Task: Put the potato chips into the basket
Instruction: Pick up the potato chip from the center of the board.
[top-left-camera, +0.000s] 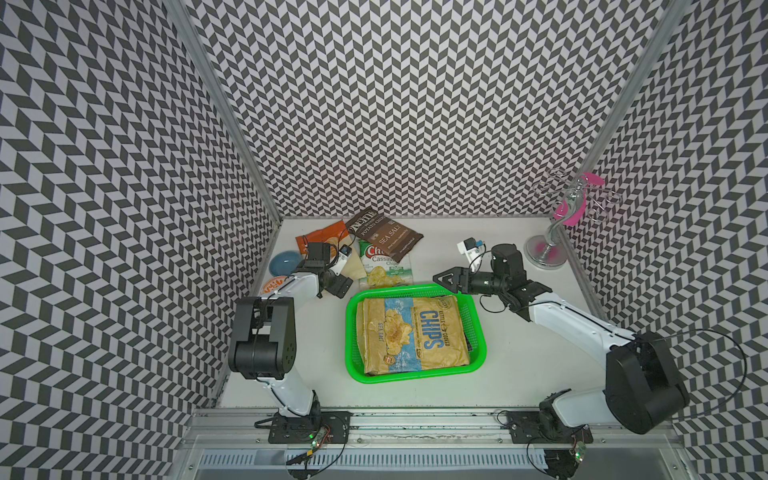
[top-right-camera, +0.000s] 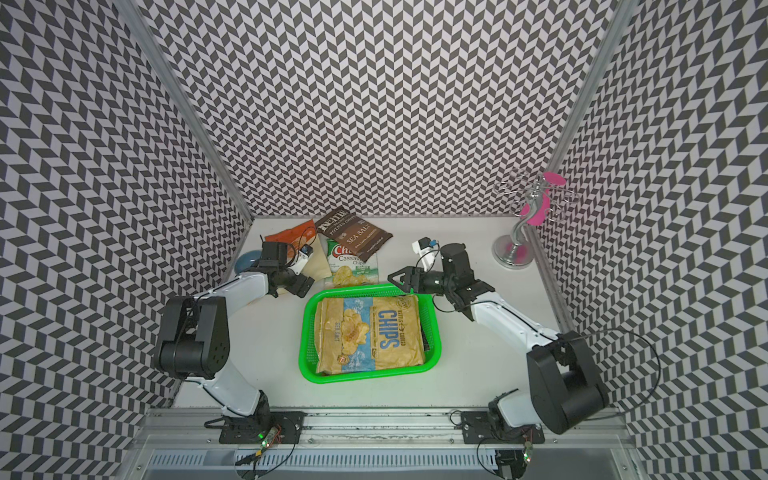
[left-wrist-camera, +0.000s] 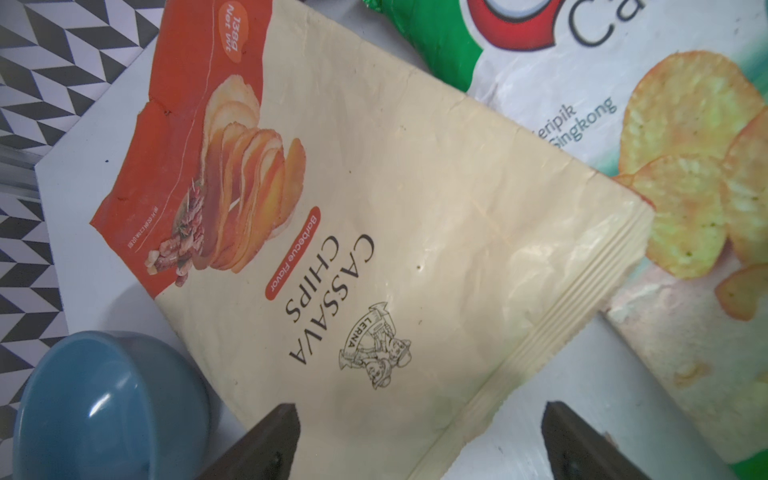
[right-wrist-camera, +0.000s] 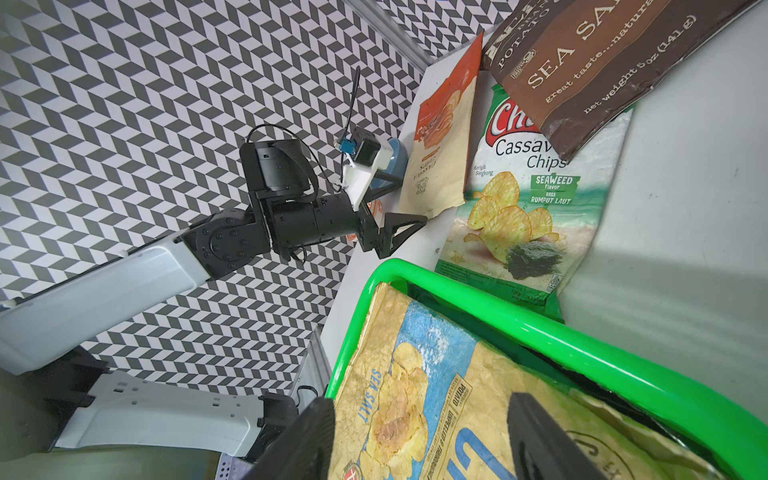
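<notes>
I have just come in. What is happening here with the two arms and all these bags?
Two robot arms are putting chip bags into a green basket. A tan bag lies in it. Three more lie on the table behind the basket: an orange-cream bag, a green-white bag and a brown bag. The left gripper is open over the orange-cream bag's edge, holding nothing. The right gripper is open and empty above the basket's far end.
</notes>
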